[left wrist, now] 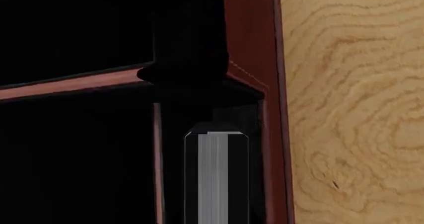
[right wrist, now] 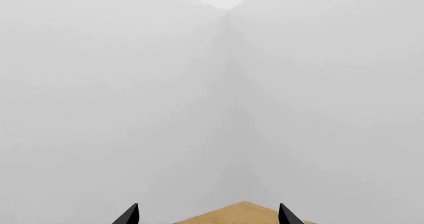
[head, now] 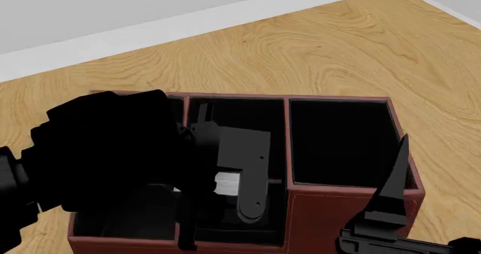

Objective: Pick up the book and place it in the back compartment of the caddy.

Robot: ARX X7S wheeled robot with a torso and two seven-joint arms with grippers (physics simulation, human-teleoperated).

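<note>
Book (left wrist: 213, 177) stood on edge, pinched by the left gripper (head: 229, 183) and lowered into the caddy (head: 342, 206) over its middle column, kept upright to slip between dividers. Right gripper (right wrist: 208, 215) waited spread, empty.

The caddy (head: 342, 209) presents as dark red-brown leather-like material with a smooth, faintly satin outer face and a fine stitched line along its near edge, while its lining is flat matt black with no visible texture. The book (left wrist: 215, 177) shows a pale silvery grey surface with fine lengthwise streaks, resembling brushed metal, bordered by black. The table (head: 338, 45) is light wood with bold, swirling grain and a smooth, low-sheen finish; the left gripper (head: 225, 181) and right gripper (right wrist: 208, 215) are uniformly matt black, plastic-like, without highlights.
</note>
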